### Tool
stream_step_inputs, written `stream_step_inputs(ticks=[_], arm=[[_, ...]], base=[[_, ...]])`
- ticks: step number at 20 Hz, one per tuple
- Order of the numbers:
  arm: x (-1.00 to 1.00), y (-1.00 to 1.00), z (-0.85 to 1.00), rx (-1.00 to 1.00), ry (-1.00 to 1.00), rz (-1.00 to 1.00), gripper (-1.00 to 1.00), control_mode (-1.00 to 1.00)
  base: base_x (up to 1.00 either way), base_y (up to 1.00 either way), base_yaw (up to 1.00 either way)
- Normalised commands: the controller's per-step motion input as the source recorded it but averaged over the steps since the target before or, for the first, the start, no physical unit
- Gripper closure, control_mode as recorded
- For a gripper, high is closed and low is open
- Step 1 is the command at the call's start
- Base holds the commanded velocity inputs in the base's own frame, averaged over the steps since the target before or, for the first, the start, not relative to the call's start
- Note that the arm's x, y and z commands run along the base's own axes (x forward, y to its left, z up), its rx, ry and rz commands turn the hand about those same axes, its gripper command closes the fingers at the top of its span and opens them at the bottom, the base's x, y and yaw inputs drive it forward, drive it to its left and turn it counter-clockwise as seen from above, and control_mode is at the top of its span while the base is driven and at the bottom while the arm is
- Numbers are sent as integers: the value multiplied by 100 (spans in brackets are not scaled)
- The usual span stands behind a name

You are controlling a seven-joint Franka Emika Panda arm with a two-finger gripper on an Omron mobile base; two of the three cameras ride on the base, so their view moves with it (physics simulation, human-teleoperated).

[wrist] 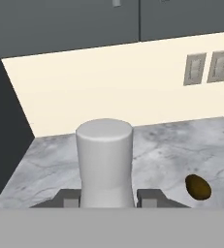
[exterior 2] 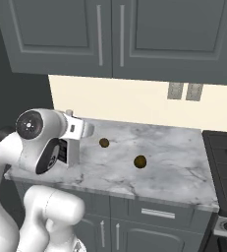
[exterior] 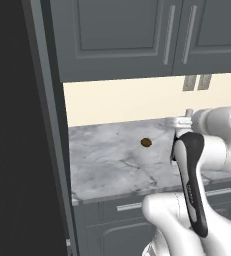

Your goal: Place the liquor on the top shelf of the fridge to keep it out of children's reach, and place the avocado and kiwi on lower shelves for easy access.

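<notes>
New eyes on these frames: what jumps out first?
The pale bottle cap looms large in the hand view, pinched between the jaws of the gripper. Behind it, two small brown fruits sit apart on the marble counter, under dark grey cabinets.

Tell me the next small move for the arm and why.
Probably lift straight up. In the hand view the gripper looks shut on the liquor, its pale cap standing between the fingertips, so the grasp seems made. The marble counter lies close below, and two brown fruits sit nearby.
</notes>
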Motion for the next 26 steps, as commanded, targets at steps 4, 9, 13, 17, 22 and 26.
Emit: stream_step_inputs(ticks=[4,9,13,17,22,26], arm=[[-7,0,19,-3,0,-5,100,-100],[-14,0,2,-1,0,-3,100,100],[0,0,0,0,0,0,100,100],[0,0,0,0,0,0,100,100],[0,0,0,0,0,0,100,100],[0,0,0,0,0,0,100,100]], base=[[0,0,0],[-8,0,-1],[-50,0,-3],[-65,0,-1],[-67,-6,0],[-65,-8,2]])
